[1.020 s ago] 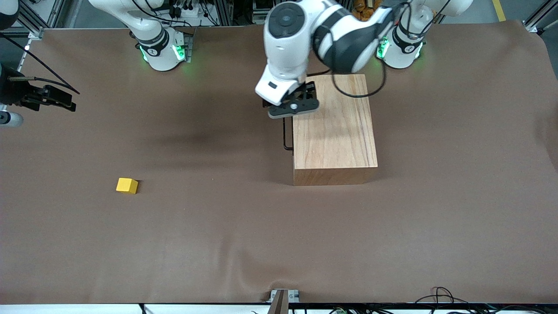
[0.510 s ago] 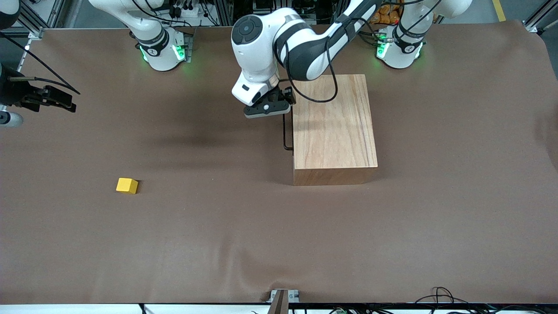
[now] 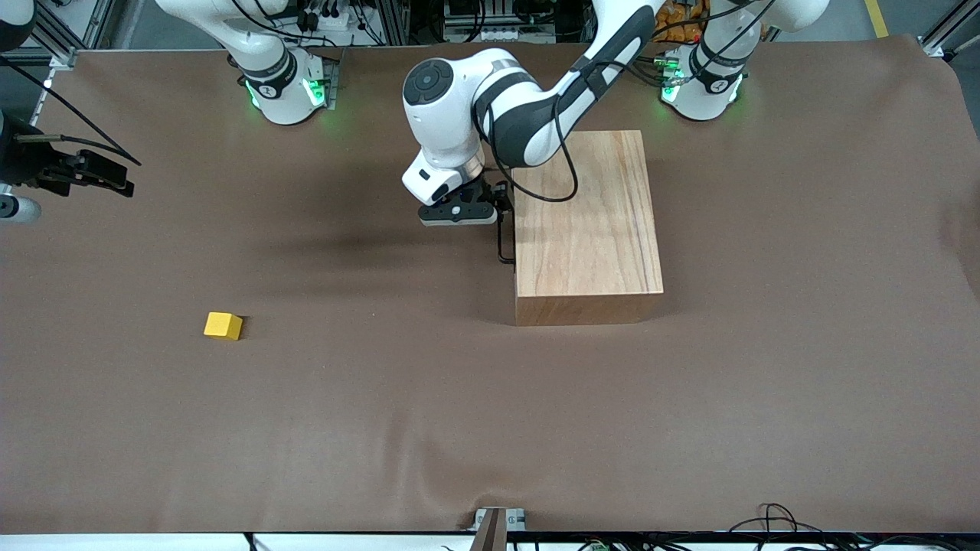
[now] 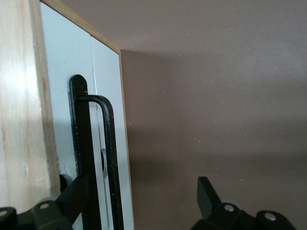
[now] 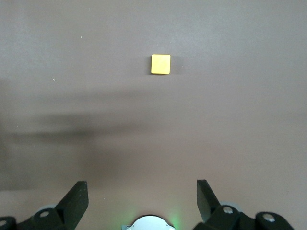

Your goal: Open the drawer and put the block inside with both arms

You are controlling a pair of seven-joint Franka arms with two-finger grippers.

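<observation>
The drawer's white front panel (image 4: 62, 96) sits flush in the big wooden box (image 3: 586, 222), facing the right arm's end of the table. Its black wire handle (image 4: 109, 158) (image 3: 503, 243) stands off the panel. My left gripper (image 4: 142, 187) (image 3: 463, 213) is low in front of the drawer and open; the handle bar lies between its fingers, close to one finger (image 4: 76, 194). The yellow block (image 3: 223, 326) (image 5: 160, 64) lies alone on the cloth, nearer the front camera, toward the right arm's end. My right gripper (image 5: 141, 191) (image 3: 107, 177) waits open, high over the table's edge.
A brown cloth (image 3: 383, 428) covers the table, with low wrinkles near the front edge. The two green-lit arm bases (image 3: 285, 90) (image 3: 700, 84) stand along the robots' edge. A bracket (image 3: 494, 520) and cables sit at the front edge.
My left gripper has swung off the box's corner toward the right arm's end and dropped down in front of the drawer, around the handle. The right arm and block have not moved.
</observation>
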